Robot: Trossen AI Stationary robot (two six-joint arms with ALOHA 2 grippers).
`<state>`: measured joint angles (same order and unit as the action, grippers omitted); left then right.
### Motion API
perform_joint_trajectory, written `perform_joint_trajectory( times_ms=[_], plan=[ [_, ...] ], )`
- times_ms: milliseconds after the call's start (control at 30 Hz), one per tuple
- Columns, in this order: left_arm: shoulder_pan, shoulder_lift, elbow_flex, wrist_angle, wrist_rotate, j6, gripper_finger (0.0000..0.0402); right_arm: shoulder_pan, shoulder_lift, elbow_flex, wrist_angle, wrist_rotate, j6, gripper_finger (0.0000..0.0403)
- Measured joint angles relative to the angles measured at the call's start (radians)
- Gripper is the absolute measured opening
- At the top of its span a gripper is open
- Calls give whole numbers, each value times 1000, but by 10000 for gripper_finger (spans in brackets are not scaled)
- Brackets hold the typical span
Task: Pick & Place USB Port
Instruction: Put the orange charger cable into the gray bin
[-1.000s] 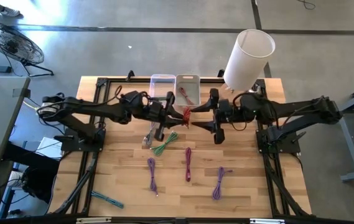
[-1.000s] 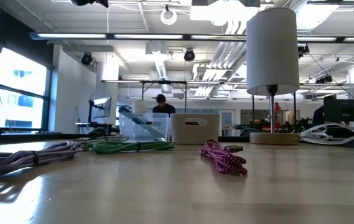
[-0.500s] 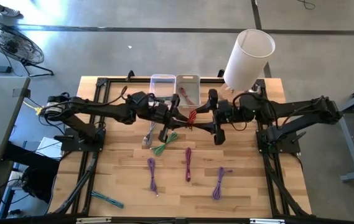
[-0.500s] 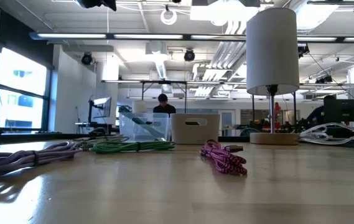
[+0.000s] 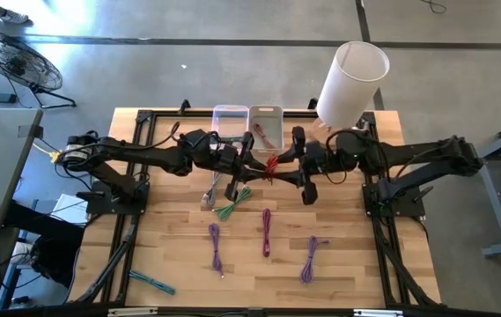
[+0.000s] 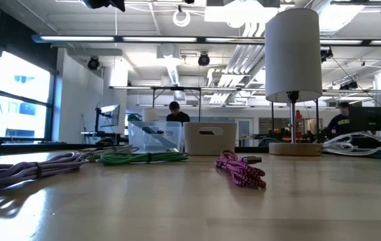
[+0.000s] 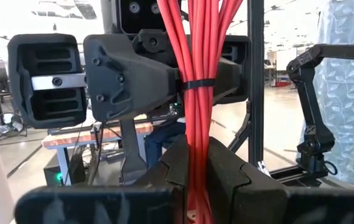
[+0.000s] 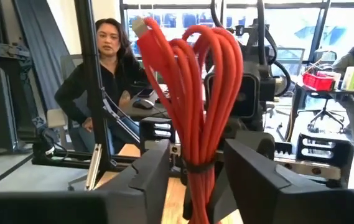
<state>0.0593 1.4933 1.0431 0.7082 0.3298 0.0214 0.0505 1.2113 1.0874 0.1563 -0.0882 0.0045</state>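
A bundled red USB cable is held in the air just in front of the white bin, between the two arms. The left end effector is pressed together on the lower part of this bundle, as is seen in the left wrist view. The right end effector is placed around the same bundle; its fingers stand on both sides of the cable, a little apart from it, so no pinching is seen yet. On the wooden worktop, in front of the white bin, a green cable, a magenta cable and two purple cables are lying. Beside the white bin, a clear bin is standing, and a white lamp is seen to its other side.
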Motion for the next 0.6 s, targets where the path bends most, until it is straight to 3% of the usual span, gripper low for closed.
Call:
perform_joint_trajectory(
  times_ms=[233, 367, 600],
  plan=[
    [0, 0, 0, -6, -6, 0, 25, -7, 16, 0, 0, 4, 6, 30],
    [0, -2, 0, -22, -10, -15, 33, 6, 15, 0, -5, 74, -1, 26],
    [2, -4, 0, -63, 73, -130, 112, 35, -4, 1, -58, 149, -7, 24]
  ],
)
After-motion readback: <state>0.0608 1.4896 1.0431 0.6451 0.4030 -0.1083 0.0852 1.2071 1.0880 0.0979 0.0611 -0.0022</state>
